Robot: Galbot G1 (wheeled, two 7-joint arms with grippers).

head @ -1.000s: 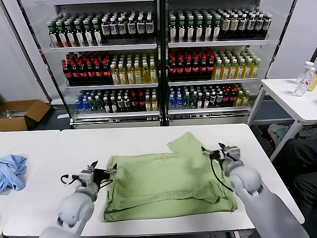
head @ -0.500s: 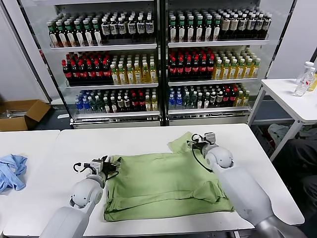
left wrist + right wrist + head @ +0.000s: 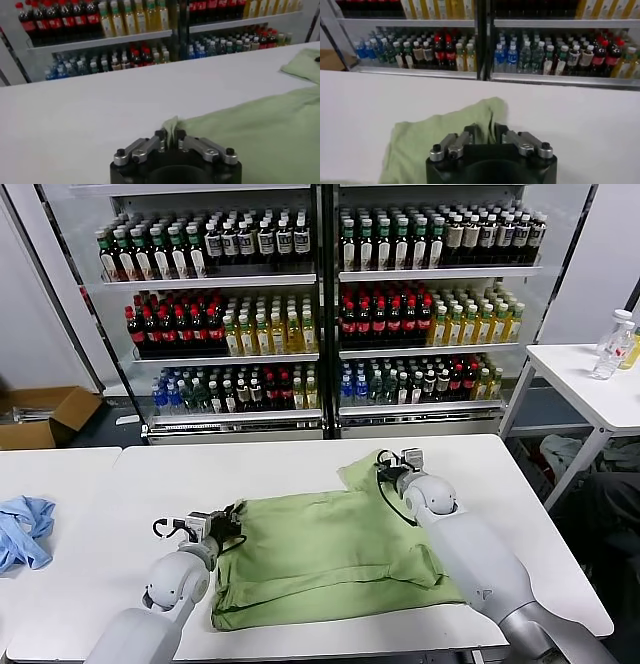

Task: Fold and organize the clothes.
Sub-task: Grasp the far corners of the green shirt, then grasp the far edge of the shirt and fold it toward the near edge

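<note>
The light green T-shirt (image 3: 330,554) lies partly folded on the white table (image 3: 130,494), plain side up; its printed graphic is hidden. My left gripper (image 3: 232,522) is shut on the shirt's left edge, and the pinched cloth shows between the jaws in the left wrist view (image 3: 170,135). My right gripper (image 3: 388,470) is shut on the sleeve at the shirt's far right corner, and the cloth shows in the right wrist view (image 3: 487,131). The sleeve (image 3: 445,132) spreads out beyond it.
A light blue cloth (image 3: 22,529) lies on the neighbouring table at the left. Glass-door coolers full of bottles (image 3: 320,304) stand behind the table. A small white side table (image 3: 590,389) with bottles stands at the right. A cardboard box (image 3: 40,414) sits on the floor at left.
Both grippers have moved away from me and inward, closing on the shirt's edges. The shirt has shifted slightly and its right side lies much as before.
</note>
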